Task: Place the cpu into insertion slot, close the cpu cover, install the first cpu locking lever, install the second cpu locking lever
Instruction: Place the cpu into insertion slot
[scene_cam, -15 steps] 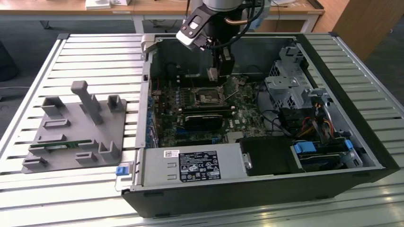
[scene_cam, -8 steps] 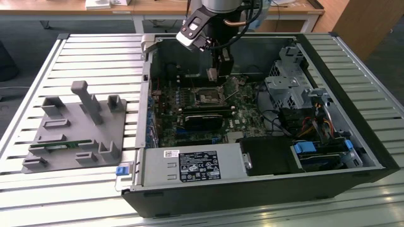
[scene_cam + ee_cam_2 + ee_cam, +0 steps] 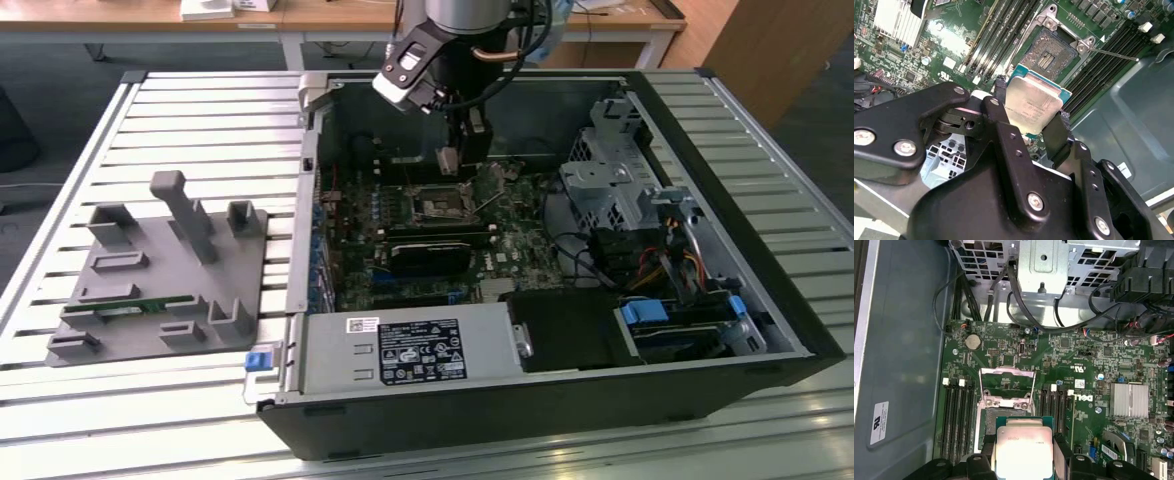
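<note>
gripper [image 3: 1030, 116] clamped on the cpu [image 3: 1035, 100] edges, hovering just above the open insertion slot [image 3: 1051, 52], cpu cover [image 3: 1006, 371] flipped up

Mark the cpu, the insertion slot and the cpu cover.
the cpu [image 3: 1033, 106]: second wrist view, middle of its silvery top.
the insertion slot [image 3: 1050, 52]: second wrist view, dark centre.
the cpu cover [image 3: 1005, 371]: first wrist view, free-end bar of the raised frame.

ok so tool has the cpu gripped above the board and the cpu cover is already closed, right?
No. The tool does grip the cpu above the board, but the cpu cover is open, swung up off the insertion slot; the first wrist view shows it.
</note>
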Robot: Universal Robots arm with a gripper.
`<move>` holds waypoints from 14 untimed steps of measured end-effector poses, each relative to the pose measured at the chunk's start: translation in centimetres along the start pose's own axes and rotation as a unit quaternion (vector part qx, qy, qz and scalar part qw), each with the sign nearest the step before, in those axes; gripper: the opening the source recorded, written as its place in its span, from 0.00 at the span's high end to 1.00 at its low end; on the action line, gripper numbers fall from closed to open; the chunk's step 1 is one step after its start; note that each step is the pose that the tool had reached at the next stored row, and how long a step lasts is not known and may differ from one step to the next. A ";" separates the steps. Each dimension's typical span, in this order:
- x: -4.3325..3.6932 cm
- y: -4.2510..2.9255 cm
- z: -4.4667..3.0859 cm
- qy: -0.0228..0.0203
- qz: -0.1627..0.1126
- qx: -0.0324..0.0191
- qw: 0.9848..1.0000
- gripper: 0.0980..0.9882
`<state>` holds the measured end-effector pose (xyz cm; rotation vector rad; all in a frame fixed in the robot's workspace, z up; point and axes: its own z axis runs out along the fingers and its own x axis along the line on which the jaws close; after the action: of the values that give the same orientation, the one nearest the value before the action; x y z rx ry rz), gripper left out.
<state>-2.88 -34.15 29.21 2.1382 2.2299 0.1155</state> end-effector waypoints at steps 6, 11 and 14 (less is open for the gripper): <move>0.00 -0.03 0.26 0.000 0.000 0.000 1.000 0.50; 0.00 -0.05 0.48 0.000 0.000 0.000 1.000 0.50; 0.00 -0.05 0.52 0.000 0.000 0.000 1.000 0.50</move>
<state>-2.89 -34.15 28.68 2.1381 2.2297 0.1154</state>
